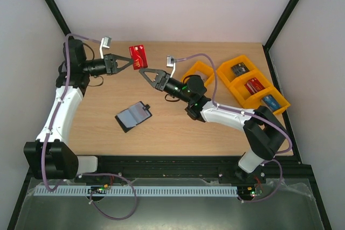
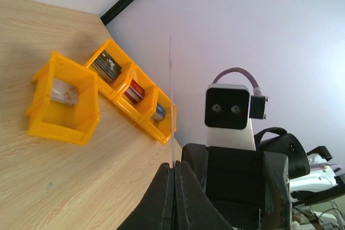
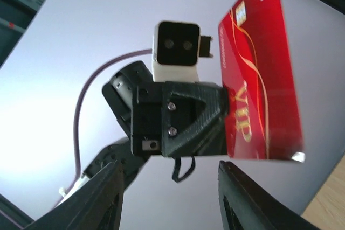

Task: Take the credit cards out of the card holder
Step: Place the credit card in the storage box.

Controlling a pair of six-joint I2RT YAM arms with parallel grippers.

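Note:
A red credit card [image 1: 138,56] with pale "VIP" print hangs in the air over the back left of the table, and my left gripper [image 1: 129,62] is shut on its left edge. The left wrist view shows that card edge-on as a thin pale line [image 2: 171,100] rising from the closed left gripper [image 2: 173,166]. My right gripper [image 1: 144,74] is open just right of the card, its fingers apart with nothing between them. From the right wrist, the card [image 3: 264,79] stands above the right fingertip [image 3: 232,176]. The black card holder [image 1: 133,116] lies open on the table, away from both grippers.
A single orange bin [image 1: 204,68] stands behind the right arm. A row of three joined orange bins [image 1: 235,91] holding cards sits at the back right. Both also show in the left wrist view: the single bin [image 2: 64,127] and the row [image 2: 161,133]. Walls enclose the table.

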